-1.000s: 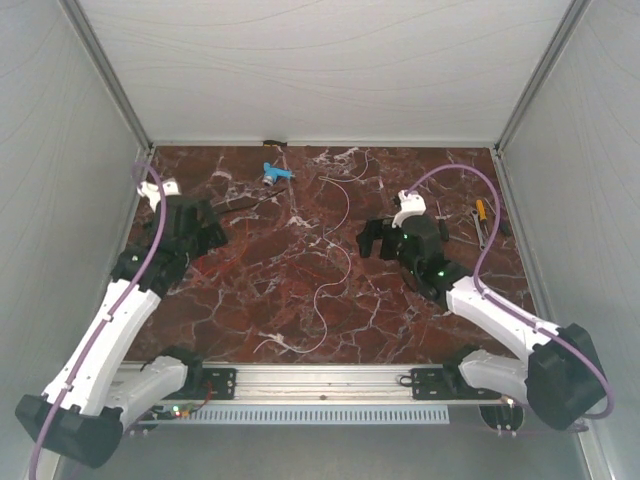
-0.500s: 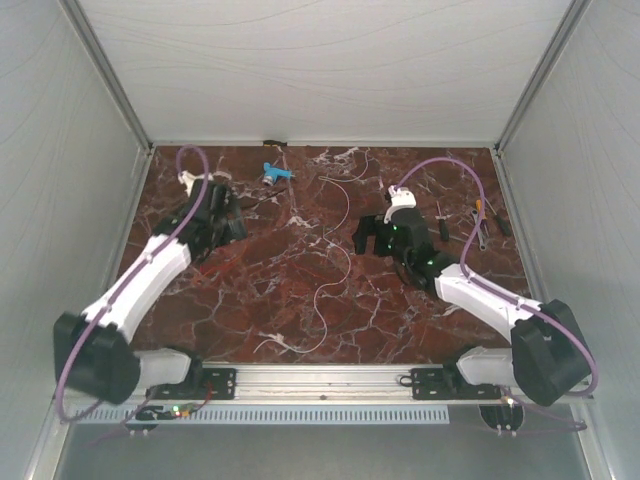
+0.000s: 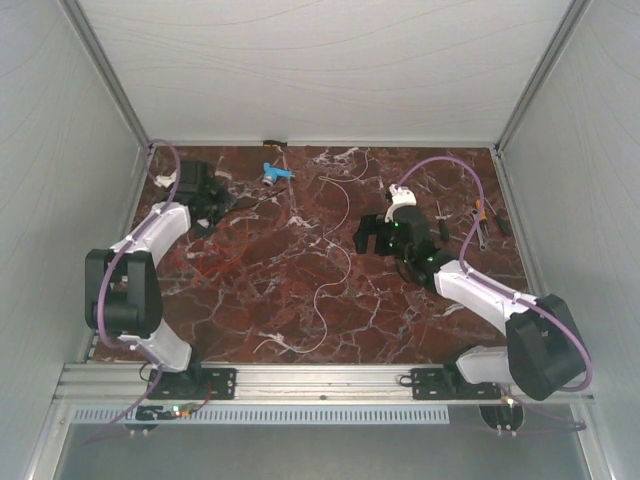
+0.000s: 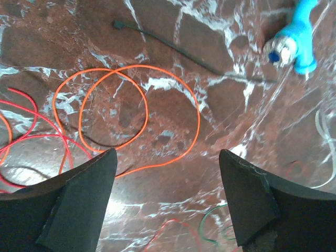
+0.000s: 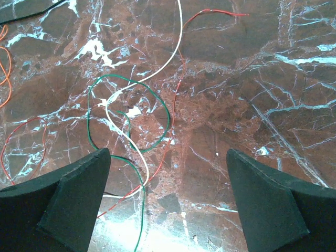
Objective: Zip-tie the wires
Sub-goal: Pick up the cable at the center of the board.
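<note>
Both arms reach out over the marble table (image 3: 300, 310), the left one stretched toward the far left corner and the right one right of centre. The left gripper (image 4: 168, 157) hangs above the surface with its jaws spread wide and nothing between them. Past its dark fingers (image 4: 79, 202) the wires (image 5: 180, 26) lie loose on the table, held by neither arm. An orange wire (image 4: 198, 121) curls in two overlapping loops just ahead of the left jaws, and red wires (image 4: 39, 135) sprawl beside it at the left edge of that view. Beyond the loops lies a thin black strap (image 4: 173, 48) with a small head at one end, and near its other end rests a blue piece (image 4: 296, 42) with a white tip, close to the far edge of the table. The right gripper (image 5: 168, 155) is also released, its jaws wide apart above bare marble. Ahead of it and toward its left finger, a white wire (image 5: 152, 73) snakes across a green wire (image 5: 89, 121) that forms a loop. A thin red wire (image 5: 215, 10) runs down through the same tangle. From above, the white strand trails from the far middle of the table down toward the near edge, between the two grippers. A few small tools (image 3: 483, 228) lie well off to the right, near the side wall.
</note>
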